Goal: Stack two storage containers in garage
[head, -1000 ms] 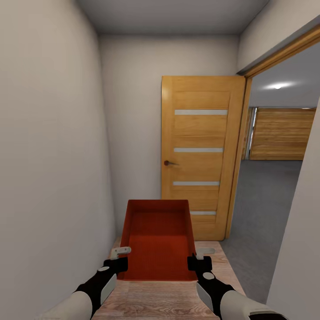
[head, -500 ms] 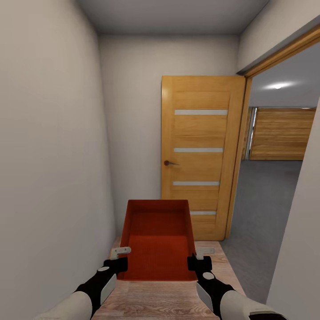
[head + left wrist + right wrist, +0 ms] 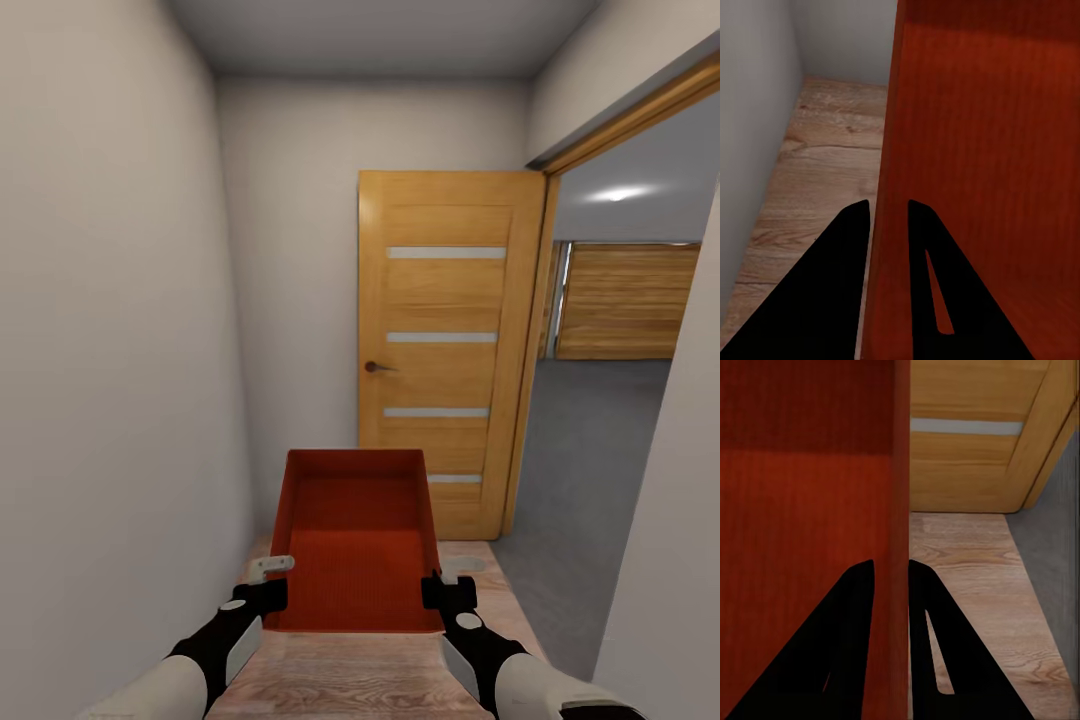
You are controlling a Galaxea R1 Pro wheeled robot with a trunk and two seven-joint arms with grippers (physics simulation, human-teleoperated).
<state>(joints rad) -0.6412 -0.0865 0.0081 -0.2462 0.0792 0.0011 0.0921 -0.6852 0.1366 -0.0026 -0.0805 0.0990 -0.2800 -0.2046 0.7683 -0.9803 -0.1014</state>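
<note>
I hold one orange-red storage container (image 3: 355, 540) level in front of me, above the light wood-plank floor (image 3: 350, 685). My left gripper (image 3: 270, 585) is shut on its left side wall near the close corner. The right gripper (image 3: 445, 585) is shut on the right side wall. In the left wrist view the thin wall of the bin (image 3: 982, 150) stands between the fingers of the left gripper (image 3: 886, 204). The right wrist view shows the same for the bin (image 3: 802, 510) and the right gripper (image 3: 891, 562). The second container is out of view.
I am in a narrow hallway with a pale wall (image 3: 110, 400) close on my left. A wooden door (image 3: 445, 350) stands open ahead. To its right a doorway leads to the garage's dark grey floor (image 3: 590, 470) and slatted panel door (image 3: 625, 300). A wall edge (image 3: 670, 560) is near right.
The whole view has shifted a little to the left, so the camera has turned slightly right. The container and both grippers keep their places relative to me.
</note>
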